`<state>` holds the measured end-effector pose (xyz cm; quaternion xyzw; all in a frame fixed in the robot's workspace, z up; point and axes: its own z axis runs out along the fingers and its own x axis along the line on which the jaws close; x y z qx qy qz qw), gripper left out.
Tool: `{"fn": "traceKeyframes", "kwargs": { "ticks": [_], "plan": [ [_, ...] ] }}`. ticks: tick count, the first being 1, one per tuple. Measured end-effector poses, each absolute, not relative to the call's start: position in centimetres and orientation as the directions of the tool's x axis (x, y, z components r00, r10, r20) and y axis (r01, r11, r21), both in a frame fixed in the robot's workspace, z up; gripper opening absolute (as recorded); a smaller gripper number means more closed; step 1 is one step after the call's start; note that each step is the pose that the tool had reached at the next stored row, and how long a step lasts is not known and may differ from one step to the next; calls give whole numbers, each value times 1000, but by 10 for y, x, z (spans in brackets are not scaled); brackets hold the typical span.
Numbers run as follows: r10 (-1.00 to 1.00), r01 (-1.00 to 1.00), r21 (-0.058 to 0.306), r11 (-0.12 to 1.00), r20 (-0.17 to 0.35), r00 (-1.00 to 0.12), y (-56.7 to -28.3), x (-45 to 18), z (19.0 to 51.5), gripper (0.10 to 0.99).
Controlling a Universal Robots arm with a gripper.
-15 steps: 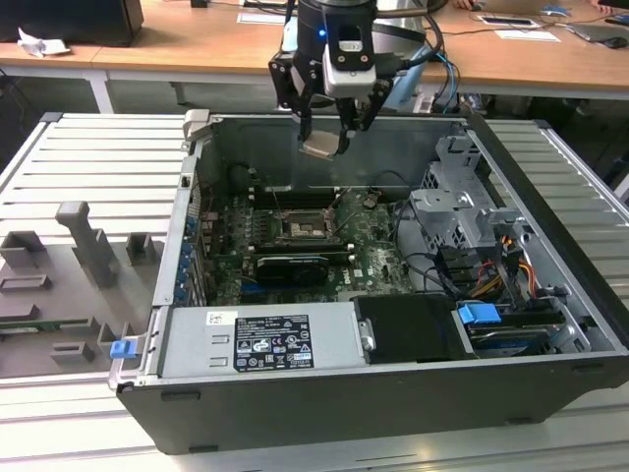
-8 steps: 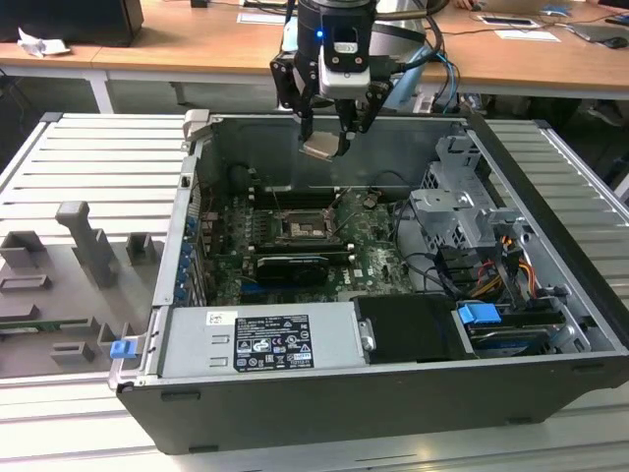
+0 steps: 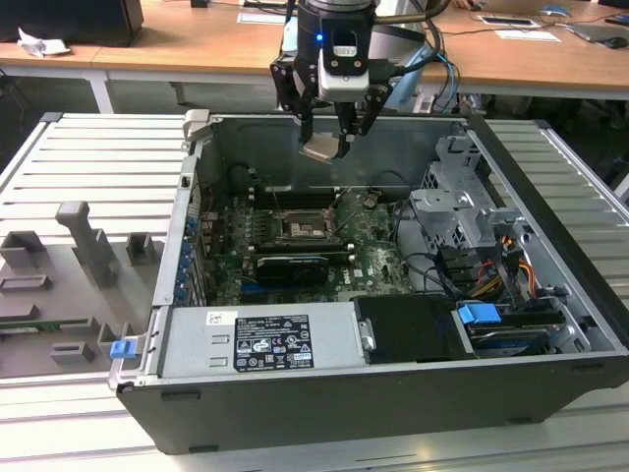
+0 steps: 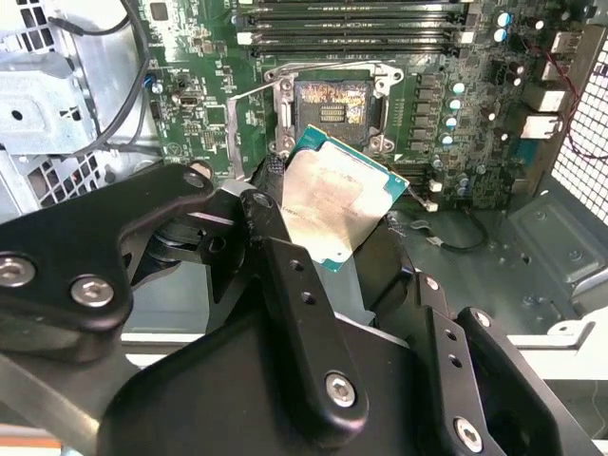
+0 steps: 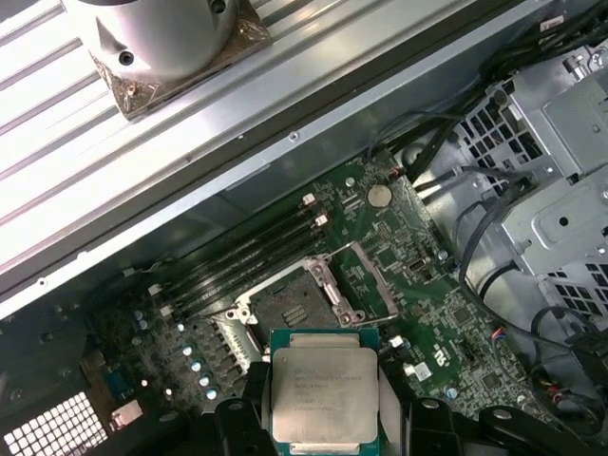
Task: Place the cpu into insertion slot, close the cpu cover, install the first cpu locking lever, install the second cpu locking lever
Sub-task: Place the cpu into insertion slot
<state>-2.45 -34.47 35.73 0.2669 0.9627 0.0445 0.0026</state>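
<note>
The black two-fingered tool (image 3: 332, 137) hangs above the open dark grey computer case (image 3: 393, 393), which lies on a slatted metal table (image 3: 88, 157). Its fingers (image 4: 275, 237) are drawn in partway and pinch the small flat square cpu (image 3: 321, 150) with a pale beige-silver metal face by two opposite edges. The chip is tilted in the exterior view, and in both wrist views its green-rimmed face (image 4: 337, 204) is bare between the fingers.

The cpu is in the air, well clear of the green circuit board (image 3: 378, 258) on the case floor. The square black insertion slot (image 3: 300, 228) with a dark centre and silvery metal rim lies below it on that board. In the second wrist view the slot (image 4: 332, 104) is uncovered just past the chip's far corner. In the first wrist view a thin silvery square cpu cover (image 5: 376, 280) with a large cut-out is swung up beside the slot (image 5: 294, 304). Long narrow black memory slots (image 4: 351, 24) run beside the socket.
</note>
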Motion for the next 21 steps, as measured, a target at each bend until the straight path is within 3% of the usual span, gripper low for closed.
{"fn": "traceKeyframes", "kwargs": {
  "ticks": [21],
  "plan": [
    [710, 709, 87, 700, 19, -704, -344, -25, 346, 541]
  ]
}}
